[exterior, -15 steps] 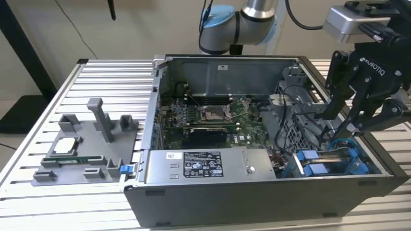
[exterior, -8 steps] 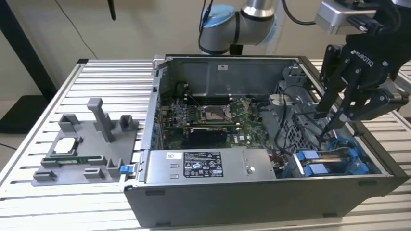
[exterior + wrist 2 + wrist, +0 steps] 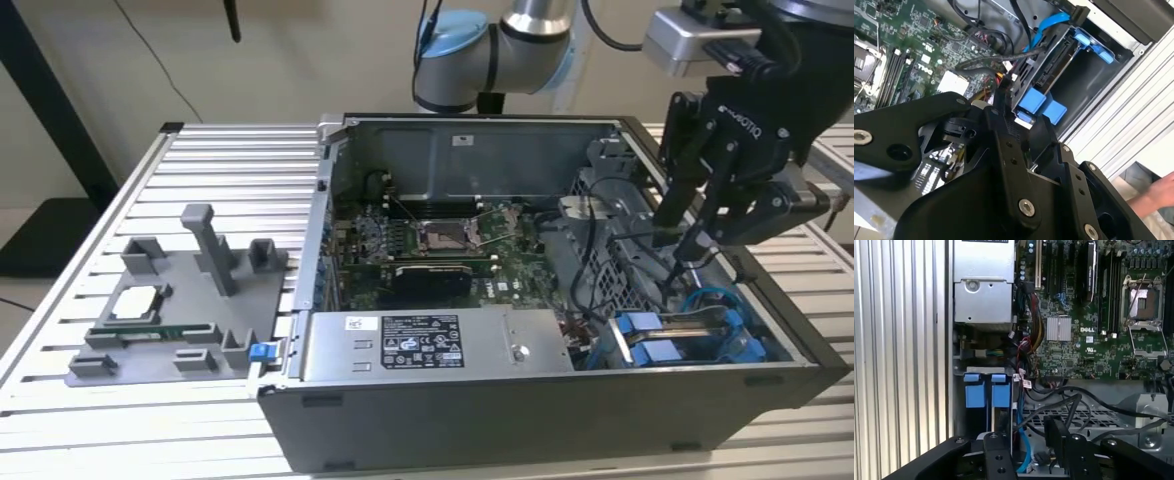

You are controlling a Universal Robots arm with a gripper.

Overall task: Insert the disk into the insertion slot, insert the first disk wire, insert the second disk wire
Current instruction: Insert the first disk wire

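The disk [image 3: 657, 338] is sitting in the insertion slot [image 3: 958, 395], blue tabs showing. The claw [image 3: 691, 248] is hovering just above, among black wires [image 3: 621, 238]. I'd judge wire-plugging is underway, though I cannot tell whether it's gripping anything.

Cut off by the exterior view's upper edge: silver-and-blue jointed robot arm [image 3: 507, 45]. Partly hidden behind black gripper [image 3: 1016, 119] in the second wrist view: silver-grey hard drive in blue plastic carrier [image 3: 1046, 65]. Cut off at the same view's edge: person's hand [image 3: 1160, 192]. Behind gripper, first wrist view: one end of light-blue flat cable [image 3: 1022, 437].
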